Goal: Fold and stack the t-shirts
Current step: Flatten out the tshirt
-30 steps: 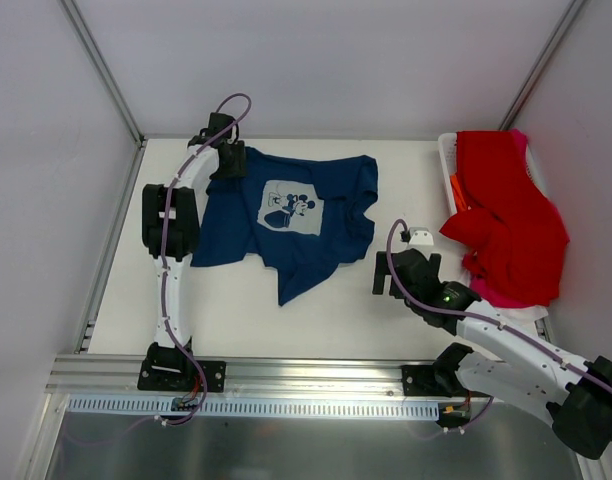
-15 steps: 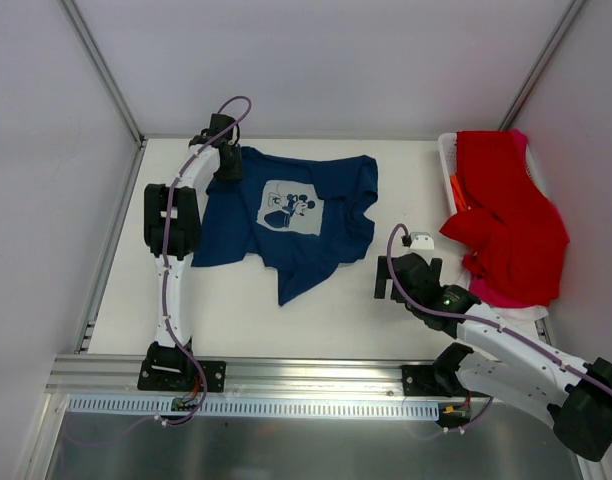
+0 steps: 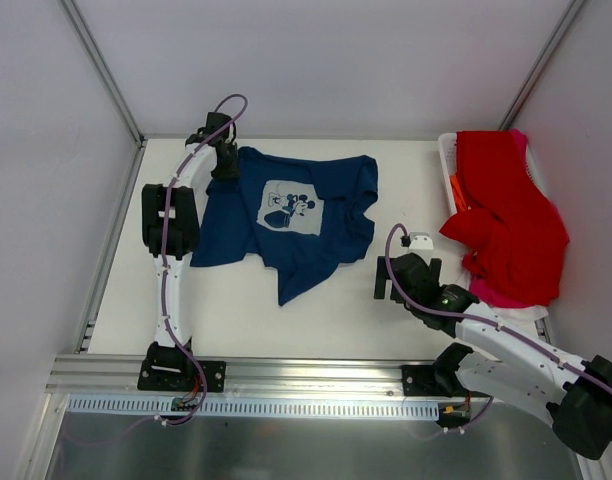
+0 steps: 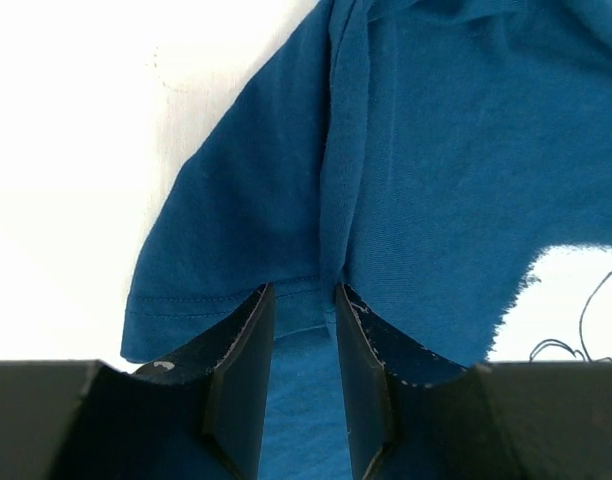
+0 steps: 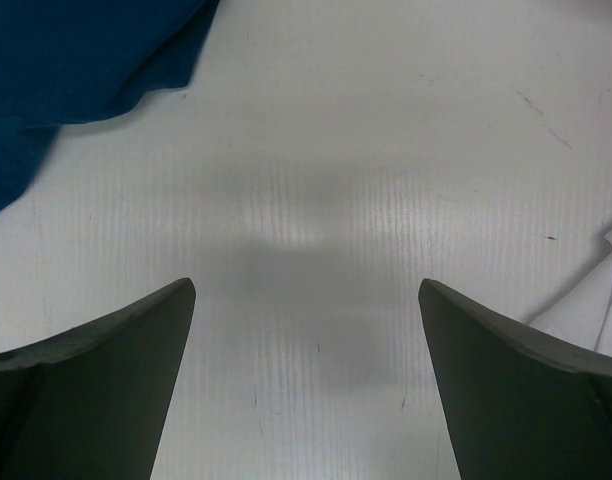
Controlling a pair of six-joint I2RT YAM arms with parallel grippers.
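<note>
The navy t-shirt [image 3: 296, 215] lies spread, rumpled, on the white table, with its white mouse print [image 3: 286, 210] facing up. My left gripper [image 3: 226, 162] is at its far left shoulder. In the left wrist view the jaws [image 4: 301, 295] are nearly closed, with a ridge of the navy cloth [image 4: 436, 180] between them. My right gripper [image 3: 388, 278] is open and empty, low over bare table just right of the shirt's hem [image 5: 76, 60]. A red t-shirt [image 3: 506, 220] is draped over the basket, with pink cloth [image 3: 501, 296] showing under it.
The white plastic basket [image 3: 446, 150] stands at the table's right edge under the red shirt. A white edge [image 5: 596, 300] shows at the right of the right wrist view. Bare table [image 3: 236, 310] lies in front of the navy shirt. Metal frame posts rise at the back corners.
My left gripper has shifted slightly toward the far left at the shirt's shoulder. My right gripper has edged slightly nearer. The shirts look unchanged.
</note>
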